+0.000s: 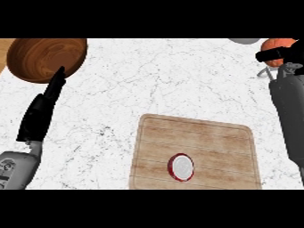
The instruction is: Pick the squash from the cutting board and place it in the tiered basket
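Left forearm [9, 171]: it is the closest thing, low in the left corner, and it is grey.
Left robot hand [41, 111]: its fingers are straight and point up. It holds nothing. It rests out at the side, so I think it is just keeping out of the way.
Right forearm [299, 116]: it runs up the right side, stretched far across the bench [167, 75].
Right robot hand [292, 52]: its fingers are curled round the squash [277, 44]. It has hold of it so it can carry it.
Squash: it is orange and sits up in the far right corner, inside the right robot hand, well apart from the cutting board [207, 133].
Cutting board: it lies low in the middle. Only a round thing [181, 167], white with a red rim, is on it.
Tiered basket: I cannot see it plainly. Thin wires [273, 73] show just under the right robot hand, and a pale thing [245, 40] sits beside the squash. They may be parts of it.
Wooden bowl [46, 58]: it sits in the far left corner. It has no job here.
How far along: I think the picking up is done. The squash looks near its drop spot, and the letting go is not yet done.
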{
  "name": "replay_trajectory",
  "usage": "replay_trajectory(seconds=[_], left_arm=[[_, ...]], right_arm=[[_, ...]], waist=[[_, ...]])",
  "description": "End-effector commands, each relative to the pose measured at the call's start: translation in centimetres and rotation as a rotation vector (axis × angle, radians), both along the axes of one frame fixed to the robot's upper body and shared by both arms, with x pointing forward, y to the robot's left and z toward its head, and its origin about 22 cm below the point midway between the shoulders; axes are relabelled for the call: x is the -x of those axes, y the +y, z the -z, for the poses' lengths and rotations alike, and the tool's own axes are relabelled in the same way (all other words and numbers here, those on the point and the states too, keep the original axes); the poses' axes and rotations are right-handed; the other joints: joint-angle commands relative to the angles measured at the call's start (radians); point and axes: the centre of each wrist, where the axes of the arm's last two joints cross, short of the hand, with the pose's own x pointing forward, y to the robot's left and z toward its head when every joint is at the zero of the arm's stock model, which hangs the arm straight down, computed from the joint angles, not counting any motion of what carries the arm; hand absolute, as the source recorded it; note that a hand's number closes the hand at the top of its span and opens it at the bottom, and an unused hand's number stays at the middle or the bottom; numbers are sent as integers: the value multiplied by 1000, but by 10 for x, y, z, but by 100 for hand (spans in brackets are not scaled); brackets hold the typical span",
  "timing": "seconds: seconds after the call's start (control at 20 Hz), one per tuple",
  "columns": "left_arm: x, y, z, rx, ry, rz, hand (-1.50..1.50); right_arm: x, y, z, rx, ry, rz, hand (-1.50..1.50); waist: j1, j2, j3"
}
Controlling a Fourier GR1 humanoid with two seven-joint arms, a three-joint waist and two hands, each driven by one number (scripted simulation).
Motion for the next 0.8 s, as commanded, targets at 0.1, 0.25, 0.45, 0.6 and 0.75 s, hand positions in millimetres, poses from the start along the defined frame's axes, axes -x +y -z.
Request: replay_trajectory(seconds=[0.1,0.25,0.45,0.6,0.75], left_arm=[[-3,-9,2,-9,3,14,0],[-9,-1,-9,-24,-17,2,0],[-10,-5,2,-5,9,3,0],[-5,-7,3,-4,20,-3,0],[-11,4,-1,-12,20,-17,0]], right_arm=[[-25,-15,-69,101,-139,318,150],[-35,-15,-87,186,-82,412,150],[-47,-5,-106,205,-1,468,150],[-53,4,-120,164,-39,450,150],[-55,-5,-130,152,-77,428,150]], waist=[[24,2,1],[23,-8,1],[3,-6,2],[6,-14,6],[-20,-14,7]])
